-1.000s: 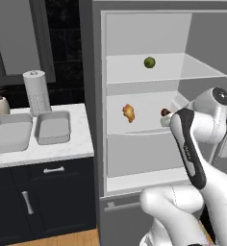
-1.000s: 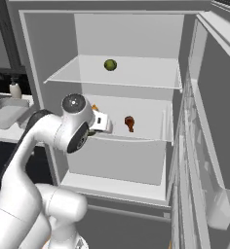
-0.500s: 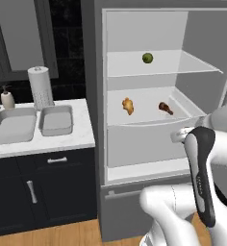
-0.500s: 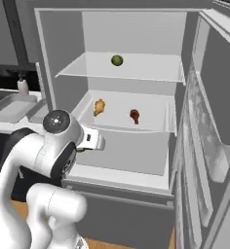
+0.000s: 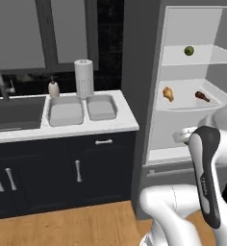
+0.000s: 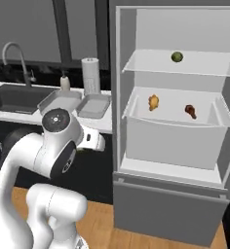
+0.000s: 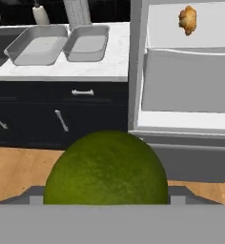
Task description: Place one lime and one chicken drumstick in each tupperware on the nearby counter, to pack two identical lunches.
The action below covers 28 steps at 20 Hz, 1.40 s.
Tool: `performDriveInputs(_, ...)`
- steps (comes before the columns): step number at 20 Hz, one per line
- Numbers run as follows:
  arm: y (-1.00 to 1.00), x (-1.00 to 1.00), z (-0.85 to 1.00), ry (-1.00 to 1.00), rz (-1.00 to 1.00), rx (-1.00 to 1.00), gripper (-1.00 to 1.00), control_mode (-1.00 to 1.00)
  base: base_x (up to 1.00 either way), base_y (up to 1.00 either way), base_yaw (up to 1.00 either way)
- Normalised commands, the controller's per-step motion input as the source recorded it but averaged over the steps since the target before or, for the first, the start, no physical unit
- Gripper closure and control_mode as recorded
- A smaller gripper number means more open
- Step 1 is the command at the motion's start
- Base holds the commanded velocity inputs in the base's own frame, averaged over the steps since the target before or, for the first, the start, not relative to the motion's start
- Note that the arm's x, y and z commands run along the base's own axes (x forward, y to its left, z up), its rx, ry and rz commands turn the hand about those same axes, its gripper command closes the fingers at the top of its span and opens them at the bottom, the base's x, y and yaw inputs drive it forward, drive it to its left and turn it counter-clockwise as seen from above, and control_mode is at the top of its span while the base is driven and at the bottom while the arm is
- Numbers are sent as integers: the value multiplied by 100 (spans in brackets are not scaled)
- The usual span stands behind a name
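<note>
My gripper (image 7: 107, 202) is closed around a lime (image 7: 106, 169), carried in front of the dark cabinets. Half a second ago my cameras faced the open fridge; now the base has turned and the two trays (image 5: 81, 108) are in view, both without food, at the right end of the worktop (image 5: 113, 124). One lime (image 5: 188, 50) and two drumsticks (image 5: 168, 93) wait on the fridge shelves. I think the first delivery comes next.

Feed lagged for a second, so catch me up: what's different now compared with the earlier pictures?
The base has backed away from the open fridge and swung toward the counter; the whole view shifted. The gripper keeps its lime. Unchanged: both tupperware empty, two drumsticks and one lime on the fridge shelves.
</note>
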Motion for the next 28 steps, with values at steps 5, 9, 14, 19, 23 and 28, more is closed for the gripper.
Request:
performDriveInputs(5,0,0,0,0,0,0,100,100,71,100,1)
performDriveInputs(9,0,0,0,0,0,0,100,100,100,100,0)
performDriveInputs(14,0,0,0,0,0,0,100,100,100,80,-6)
performDriveInputs(19,0,0,0,0,0,0,100,100,100,12,-12)
performDriveInputs(23,0,63,-21,0,-1,-5,100,-100,25,0,-1)
performDriveInputs(28,0,61,-54,4,0,-3,100,-100,0,0,0)
